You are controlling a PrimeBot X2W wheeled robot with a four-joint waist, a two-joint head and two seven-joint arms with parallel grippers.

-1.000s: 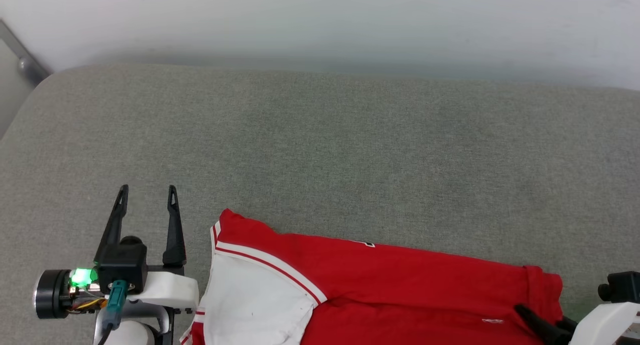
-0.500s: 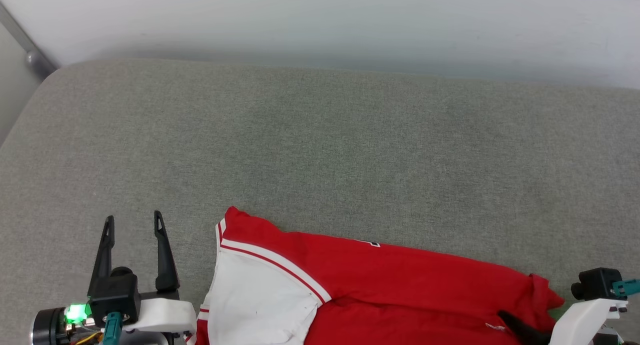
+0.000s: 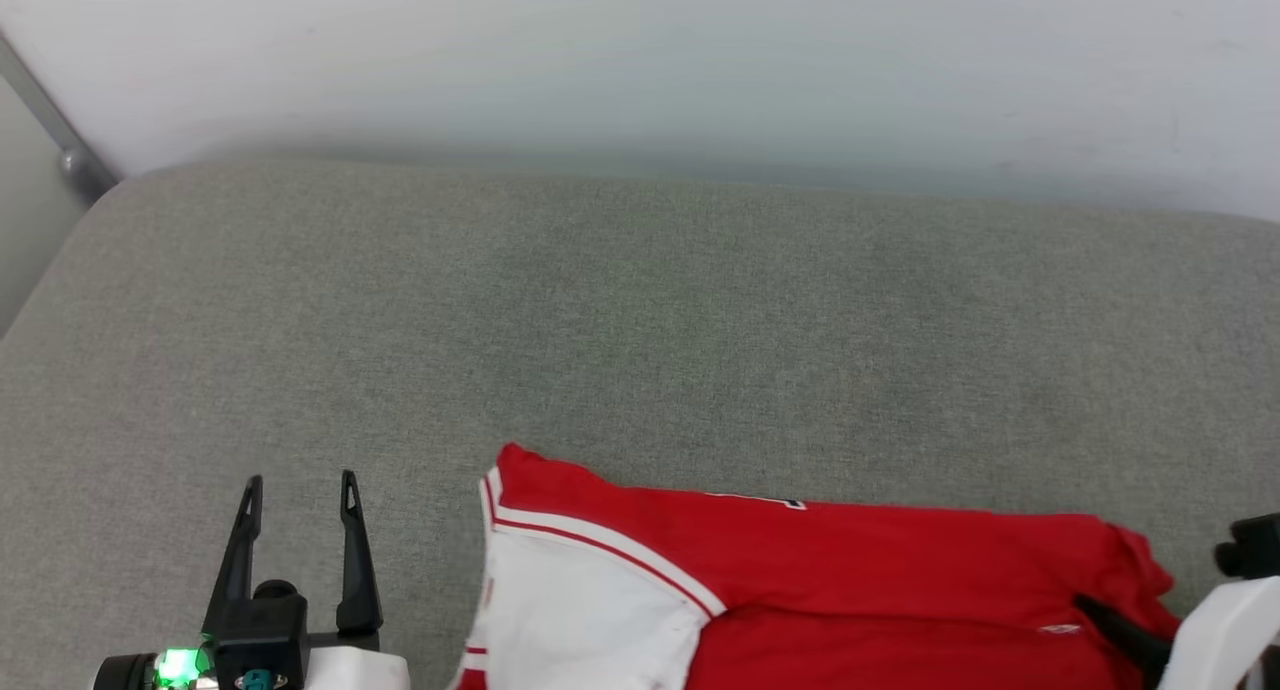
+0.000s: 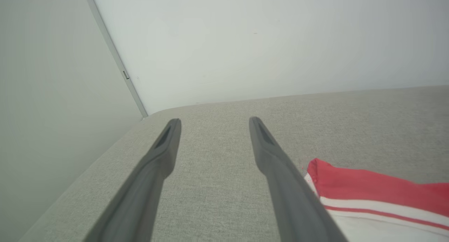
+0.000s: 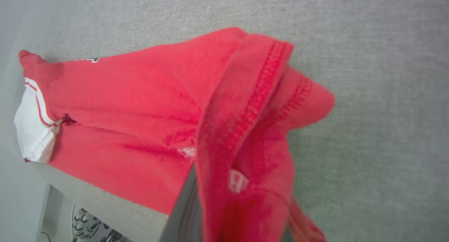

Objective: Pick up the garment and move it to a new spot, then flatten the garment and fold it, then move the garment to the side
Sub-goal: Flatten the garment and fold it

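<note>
- At the right gripper (image 3: 1112, 622), low on the right of the head view: closed on the bunched hem corner of a red basketball-style garment (image 3: 850, 580) with a white short sleeve and red-and-white striped trim.
- In the right wrist view: one dark finger (image 5: 182, 214) bare beside the stitched red hem, with cloth draped over the tips and gathered between the jaws in a loose raised fold.
- At the left gripper (image 3: 300, 482), low on the left of the head view: spread wide, holding nothing, over bare upholstery just beside the sleeve end and not touching it.
- For the garment: laid sideways along the near part of a grey woven upholstered cushion (image 3: 640, 320), white sleeve end toward the left gripper, hem end toward the right gripper, with a sliver of black, white-outlined print at the far fold.
- Beyond the cushion: a plain white wall (image 3: 640, 60), plus a grey metal bar (image 3: 55, 120) slanting down at the far left corner.
</note>
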